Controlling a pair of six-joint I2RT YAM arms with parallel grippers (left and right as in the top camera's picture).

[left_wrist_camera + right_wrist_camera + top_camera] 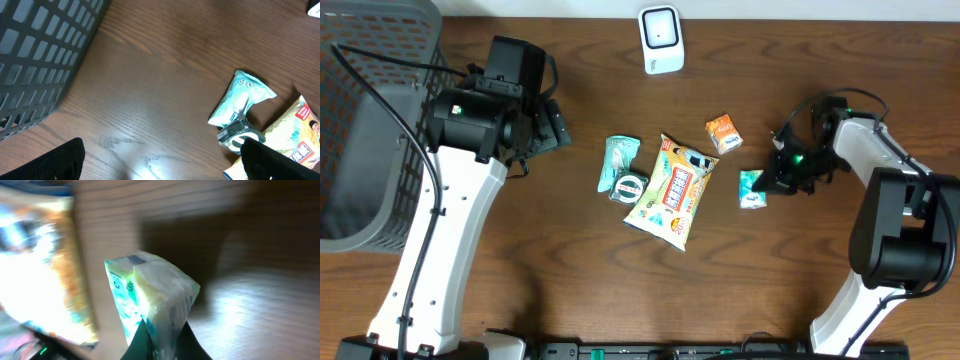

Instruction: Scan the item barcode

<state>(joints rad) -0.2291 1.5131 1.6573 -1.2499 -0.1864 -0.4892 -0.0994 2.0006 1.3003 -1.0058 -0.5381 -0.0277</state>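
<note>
Overhead: straight down on whole desk (pixel 570 260) | Left wrist: raised, slanting across desk's left side, basket (pixel 35 50) and pouch (pixel 240 100) shared with overhead | Right wrist: blurred close-up, packet (pixel 155 295) shared with overhead

snack bag (pixel 672 190): coloured print, no word legible
small teal packet (pixel 150 297): markings too blurred to read
orange carton (pixel 724 133): print too small to read

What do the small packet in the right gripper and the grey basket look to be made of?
The small packet: probably thin printed plastic film with a slight sheen; it creases and bulges where it is pinched. The grey basket: likely rigid moulded plastic, matt, judging by its even lattice walls.
</note>
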